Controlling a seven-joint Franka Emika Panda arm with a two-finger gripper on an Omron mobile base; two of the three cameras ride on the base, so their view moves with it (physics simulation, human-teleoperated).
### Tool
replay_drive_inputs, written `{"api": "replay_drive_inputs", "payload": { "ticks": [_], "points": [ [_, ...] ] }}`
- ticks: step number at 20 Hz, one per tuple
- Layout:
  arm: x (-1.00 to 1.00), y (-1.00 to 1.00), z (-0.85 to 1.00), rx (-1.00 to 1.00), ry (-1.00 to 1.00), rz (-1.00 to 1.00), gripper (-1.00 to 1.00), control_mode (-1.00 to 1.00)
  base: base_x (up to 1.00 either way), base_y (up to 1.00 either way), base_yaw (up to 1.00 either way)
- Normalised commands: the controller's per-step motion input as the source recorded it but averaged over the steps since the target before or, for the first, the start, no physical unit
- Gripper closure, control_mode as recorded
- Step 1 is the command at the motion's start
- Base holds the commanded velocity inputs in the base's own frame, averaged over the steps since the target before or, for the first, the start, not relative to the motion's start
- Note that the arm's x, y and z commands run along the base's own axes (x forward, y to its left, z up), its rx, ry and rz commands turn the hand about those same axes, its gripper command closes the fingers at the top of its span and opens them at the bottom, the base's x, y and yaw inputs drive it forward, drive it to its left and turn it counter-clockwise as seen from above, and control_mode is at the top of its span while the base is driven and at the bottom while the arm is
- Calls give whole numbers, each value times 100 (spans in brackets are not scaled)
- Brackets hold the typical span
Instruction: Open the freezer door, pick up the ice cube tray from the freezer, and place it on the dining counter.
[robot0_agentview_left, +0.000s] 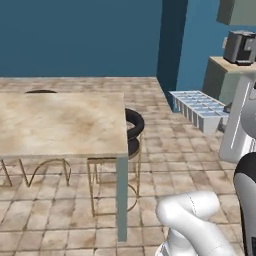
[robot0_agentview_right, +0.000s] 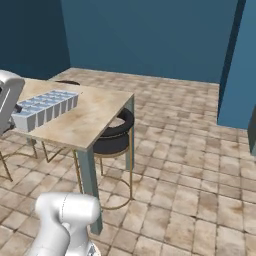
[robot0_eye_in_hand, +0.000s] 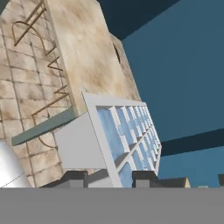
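I hold the ice cube tray (robot0_eye_in_hand: 127, 135), a white grid of pale blue cubes, level in the air by its near end. My gripper (robot0_eye_in_hand: 109, 179) is shut on the tray's rim, with one dark fingertip on either side of it. The tray (robot0_agentview_left: 200, 110) hangs to the right of the dining counter (robot0_agentview_left: 60, 125) in the left base view. In the right base view the tray (robot0_agentview_right: 45, 107) overlaps the beige veined slab (robot0_agentview_right: 95, 120). In the hand view the counter (robot0_eye_in_hand: 83, 52) stretches away beyond the tray. The freezer and its door are out of view.
A black stool (robot0_agentview_left: 134, 125) with gold legs is tucked at the counter's right end (robot0_agentview_right: 112, 135). More gold chair legs show under the slab. A worktop over grey cabinets (robot0_agentview_left: 220, 80) carries a dark coffee machine (robot0_agentview_left: 240, 47) at the far right. Tiled floor lies open between.
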Motion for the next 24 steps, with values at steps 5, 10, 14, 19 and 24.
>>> {"api": "replay_drive_inputs", "payload": {
  "ticks": [5, 10, 14, 19, 24],
  "points": [
    [0, 0, 0, 0, 0, 0, 100, 100, 31, 58, -38],
    [0, 0, 0, 0, 0, 0, 100, 100, 35, 70, -24],
    [0, 0, 0, 0, 0, 0, 100, 100, 39, 63, -13],
    [0, 0, 0, 0, 0, 0, 100, 100, 45, 19, -1],
    [0, 0, 0, 0, 0, 0, 100, 100, 60, 8, 0]
  ]
}}
